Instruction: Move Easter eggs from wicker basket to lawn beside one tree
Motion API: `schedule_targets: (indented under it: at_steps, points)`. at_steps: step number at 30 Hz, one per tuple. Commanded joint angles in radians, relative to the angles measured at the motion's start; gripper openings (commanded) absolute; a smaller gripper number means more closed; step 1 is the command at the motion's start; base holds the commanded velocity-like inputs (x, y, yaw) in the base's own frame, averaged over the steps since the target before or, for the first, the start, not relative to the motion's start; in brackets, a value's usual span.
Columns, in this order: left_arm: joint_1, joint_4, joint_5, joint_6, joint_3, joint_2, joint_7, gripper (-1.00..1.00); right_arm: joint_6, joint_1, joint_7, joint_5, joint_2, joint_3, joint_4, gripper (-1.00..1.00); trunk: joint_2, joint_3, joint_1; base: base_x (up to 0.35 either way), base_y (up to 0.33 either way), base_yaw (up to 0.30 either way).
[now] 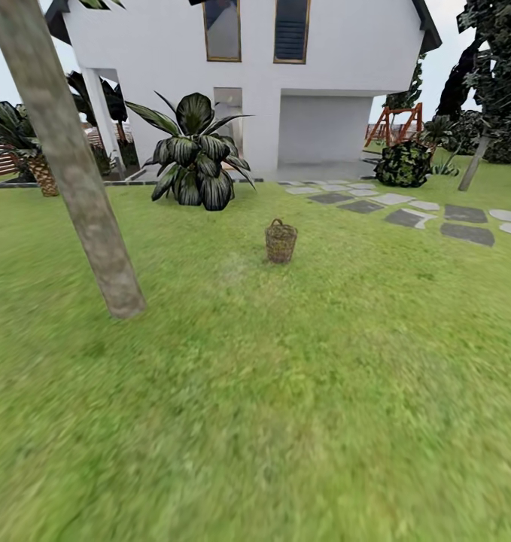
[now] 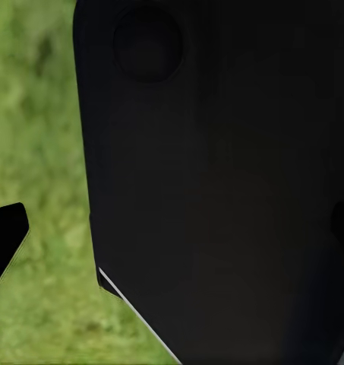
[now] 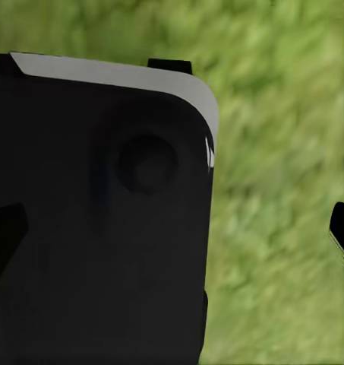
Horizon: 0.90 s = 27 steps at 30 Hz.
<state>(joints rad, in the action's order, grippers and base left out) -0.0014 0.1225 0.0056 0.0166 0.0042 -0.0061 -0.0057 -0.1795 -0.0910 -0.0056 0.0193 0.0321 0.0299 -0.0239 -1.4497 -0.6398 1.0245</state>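
The grippers on both arms are open and empty. Straight ahead, well off across the green lawn, stands the small brown wicker basket, the pale grey-brown trunk left of it.

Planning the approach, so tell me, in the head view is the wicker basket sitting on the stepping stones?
No, the wicker basket stands upright on the lawn, apart from the grey stepping stones, which lie farther back to its right.

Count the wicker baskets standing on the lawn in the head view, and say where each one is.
1. The wicker basket stands upright on the lawn, right of the leaning tree and in front of the broad-leaved plant.
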Motion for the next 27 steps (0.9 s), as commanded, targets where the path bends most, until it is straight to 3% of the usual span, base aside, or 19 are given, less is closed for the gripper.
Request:
schedule_targets:
  at_steps: [1, 8, 17, 27]
  points:
    - [0.0, 0.0, 0.001, 0.002, 0.0, 0.0, -0.001, 1.0, -0.003, 0.0, -0.001, 0.001, 0.0, 0.002, 0.001, 1.0, 0.0, -0.001, 0.001, 0.324, 0.0, 0.0]
    - [0.0, 0.0, 0.001, 0.002, 0.0, 0.0, -0.001, 1.0, -0.003, 0.0, -0.001, 0.002, 0.0, 0.003, 0.001, 1.0, 0.0, -0.004, 0.001, 0.324, 0.0, -0.04]
    - [0.0, 0.0, 0.001, 0.002, 0.0, 0.0, -0.001, 1.0, -0.003, 0.0, -0.001, 0.001, 0.0, 0.004, 0.001, 1.0, 0.0, -0.012, 0.001, 0.324, 0.0, -0.191]
    - [0.0, 0.0, 0.001, 0.002, 0.0, 0.0, -0.001, 1.0, -0.004, 0.0, -0.001, -0.003, -0.001, 0.0, 0.001, 1.0, 0.0, -0.012, 0.001, 0.308, 0.0, -0.016]
